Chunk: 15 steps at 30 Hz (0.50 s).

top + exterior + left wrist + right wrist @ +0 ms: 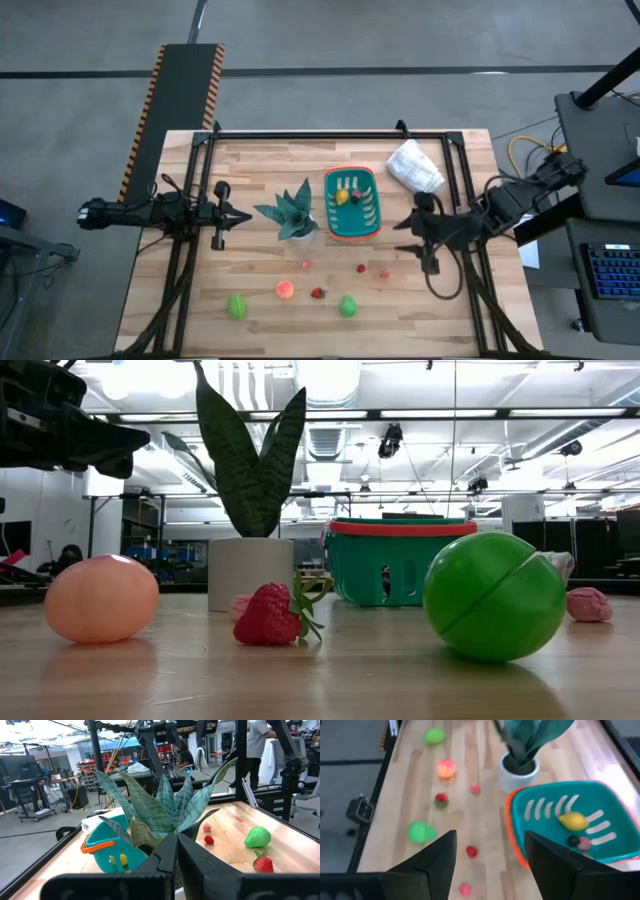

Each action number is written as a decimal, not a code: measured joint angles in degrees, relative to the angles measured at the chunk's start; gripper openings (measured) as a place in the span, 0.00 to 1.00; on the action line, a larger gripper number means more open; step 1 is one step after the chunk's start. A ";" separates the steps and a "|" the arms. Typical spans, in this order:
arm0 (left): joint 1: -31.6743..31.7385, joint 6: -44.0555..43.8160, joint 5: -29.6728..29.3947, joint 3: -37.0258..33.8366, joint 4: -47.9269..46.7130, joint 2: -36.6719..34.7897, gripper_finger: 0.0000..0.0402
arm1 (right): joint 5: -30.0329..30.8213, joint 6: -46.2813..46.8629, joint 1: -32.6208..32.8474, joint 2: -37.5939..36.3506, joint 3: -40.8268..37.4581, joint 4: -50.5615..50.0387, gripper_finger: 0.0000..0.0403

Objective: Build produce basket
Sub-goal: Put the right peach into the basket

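Note:
The teal basket [352, 226] with an orange rim stands on the table's middle, right of the potted plant. Inside lie a yellow lemon [573, 821] and two small pieces, one dark and one pink. Other produce rests on the near half of the table: two green pieces [236, 306] [347, 306], an orange one [285, 290], a strawberry [318, 293] and three small red pieces [361, 268]. My left gripper [245, 215] is shut and hovers left of the plant. My right gripper [404, 236] is open, just right of the basket, and touches nothing.
A spiky-leaved plant in a white pot [292, 213] stands between my left gripper and the basket. A white bag [413, 165] lies at the far right, beyond the right arm. Black frame rails [330, 133] run along the far edge and the sides.

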 joint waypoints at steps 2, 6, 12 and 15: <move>0.00 0.00 0.00 0.00 0.02 -0.02 0.00 | 0.13 0.24 0.96 0.98 -0.11 0.01 0.55; 0.00 0.00 -0.02 0.00 0.02 -0.01 0.00 | 0.17 1.68 2.59 3.16 -0.36 -0.23 0.55; 0.00 0.00 0.00 0.00 0.02 0.00 0.00 | 0.21 4.02 4.75 6.86 -1.51 0.00 0.55; -0.01 0.00 -0.02 0.00 0.02 0.01 0.00 | 0.31 7.62 5.50 8.98 -3.16 0.38 0.54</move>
